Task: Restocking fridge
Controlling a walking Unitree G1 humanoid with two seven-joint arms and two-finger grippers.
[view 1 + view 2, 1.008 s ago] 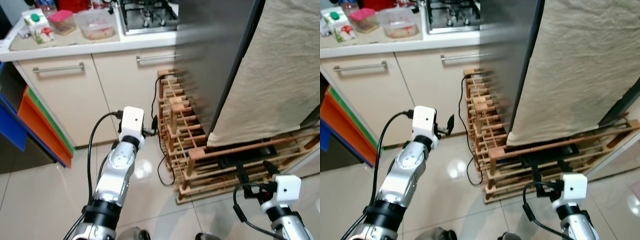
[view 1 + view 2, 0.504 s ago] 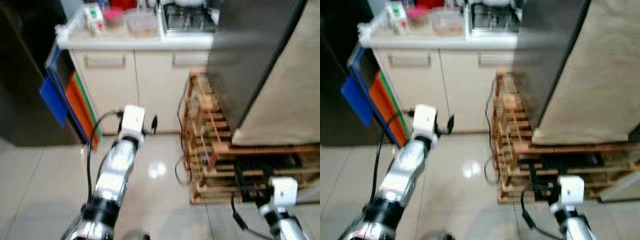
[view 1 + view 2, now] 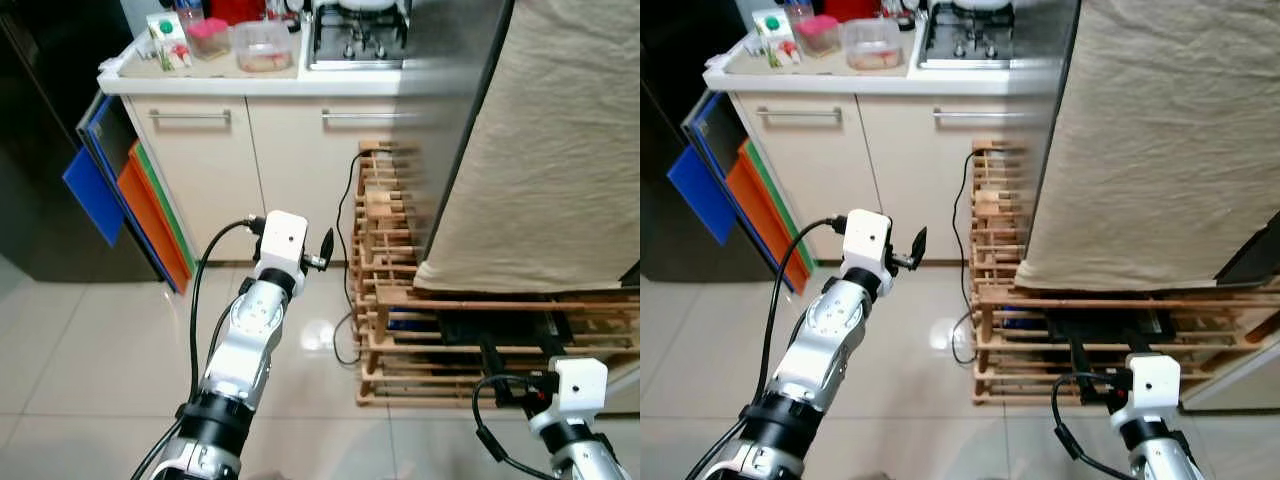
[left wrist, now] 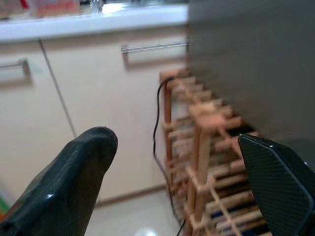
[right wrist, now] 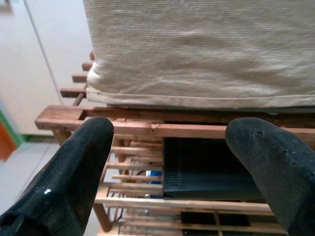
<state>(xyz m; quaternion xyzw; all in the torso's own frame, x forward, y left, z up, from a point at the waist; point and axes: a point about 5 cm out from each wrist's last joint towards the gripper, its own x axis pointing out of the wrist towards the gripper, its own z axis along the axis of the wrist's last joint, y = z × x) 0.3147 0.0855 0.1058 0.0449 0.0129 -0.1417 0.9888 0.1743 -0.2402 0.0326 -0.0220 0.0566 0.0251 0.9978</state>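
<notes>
On the white counter at the back stand a juice carton, a pink-lidded tub and a clear food container. A tall dark appliance stands at the far left. My left gripper is raised in front of the cream cabinet doors; its fingers stand wide apart and empty in the left wrist view. My right gripper hangs low by the wooden rack, open and empty.
A grey panel draped with a beige cloth rises on the right above the rack. A black cable runs down beside the rack. Blue, orange and green boards lean between counter and dark appliance. A gas hob sits on the counter.
The whole picture has shifted and sharpened: the camera now shows more of the floor and the dark appliance on the left. Both arms keep the same pose, fingers still apart.
</notes>
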